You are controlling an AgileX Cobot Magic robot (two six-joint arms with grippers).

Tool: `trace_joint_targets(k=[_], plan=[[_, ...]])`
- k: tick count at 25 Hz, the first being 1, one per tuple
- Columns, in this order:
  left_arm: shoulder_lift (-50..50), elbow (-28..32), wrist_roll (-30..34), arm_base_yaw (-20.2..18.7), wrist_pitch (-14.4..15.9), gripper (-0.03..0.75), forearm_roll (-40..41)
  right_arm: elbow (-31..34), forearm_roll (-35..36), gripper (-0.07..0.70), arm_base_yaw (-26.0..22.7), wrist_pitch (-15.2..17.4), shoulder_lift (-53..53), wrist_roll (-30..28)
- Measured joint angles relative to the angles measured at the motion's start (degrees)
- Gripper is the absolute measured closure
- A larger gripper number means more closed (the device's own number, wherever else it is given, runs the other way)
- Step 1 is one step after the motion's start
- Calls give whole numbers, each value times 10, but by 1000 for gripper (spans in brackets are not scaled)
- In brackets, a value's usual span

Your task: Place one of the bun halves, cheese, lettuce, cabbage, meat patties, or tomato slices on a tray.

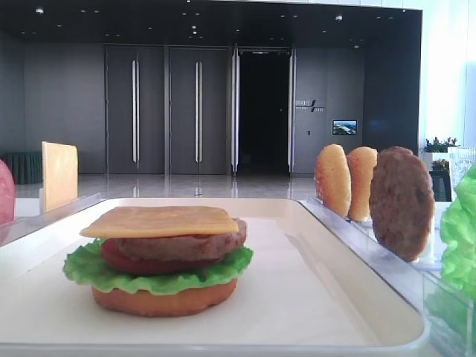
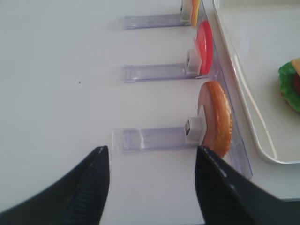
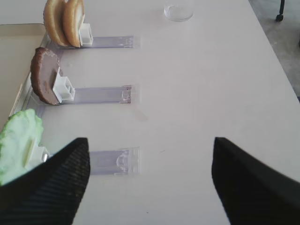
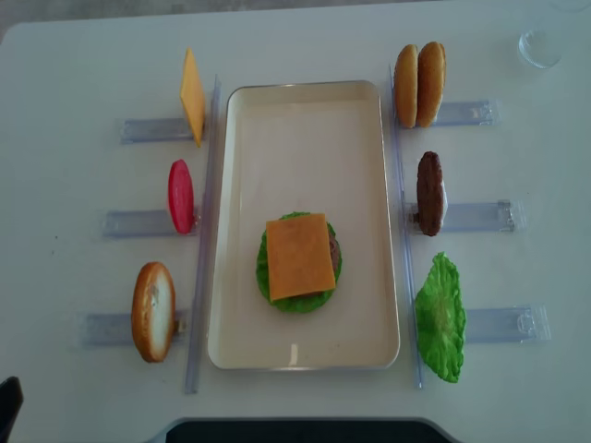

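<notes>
Your left gripper [image 2: 152, 187] hangs with jaws spread and empty, just short of the bun half [image 2: 216, 118] standing on edge in its clear rack [image 2: 154, 139]. Your right gripper [image 3: 150, 183] is spread and empty too. The stack on the tray [image 4: 365, 194] is topped with cheese [image 4: 299, 256], so a bun likely comes next: pinch across its thin faces. The bun's long axis runs alongside the tray's edge.

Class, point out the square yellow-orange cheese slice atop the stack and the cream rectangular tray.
square yellow-orange cheese slice [image 4: 299, 256], overhead view, centre of its top face
cream rectangular tray [image 4: 305, 129], overhead view, bare floor
</notes>
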Motion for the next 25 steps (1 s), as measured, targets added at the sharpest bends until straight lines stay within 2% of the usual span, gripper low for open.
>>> trace_joint_targets(k=[8,14,25], plan=[[0,2,2,0,-9,280,0,0,0,117,0,0,0,0],[0,21,2,0,-44,295,0,0,0,117,0,0,0,0],[0,22,2,0,-52,400,0,0,0,117,0,0,0,0]])
